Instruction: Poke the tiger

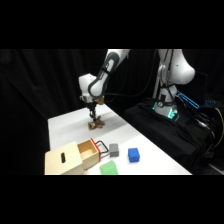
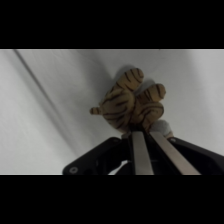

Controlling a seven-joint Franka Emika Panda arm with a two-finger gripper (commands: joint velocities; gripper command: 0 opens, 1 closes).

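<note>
No readable text anywhere I look.

I find no letters, numbers, brand marks or signs on the wooden box (image 1: 67,159), the blue cube (image 1: 133,154), the tiger (image 2: 131,106) or my own arm (image 1: 97,82). The tiger carries only dark stripes, and the box shows only a dark slot, not writing.

A robotics lab, set up for recording: black curtains close off the whole background, a white bench (image 1: 65,127) stands alone under bright light, and a white robot arm (image 1: 102,75) reaches over it from a base (image 1: 175,70) ringed by cables and glowing teal equipment lights (image 1: 170,111) on dark gear.
</note>
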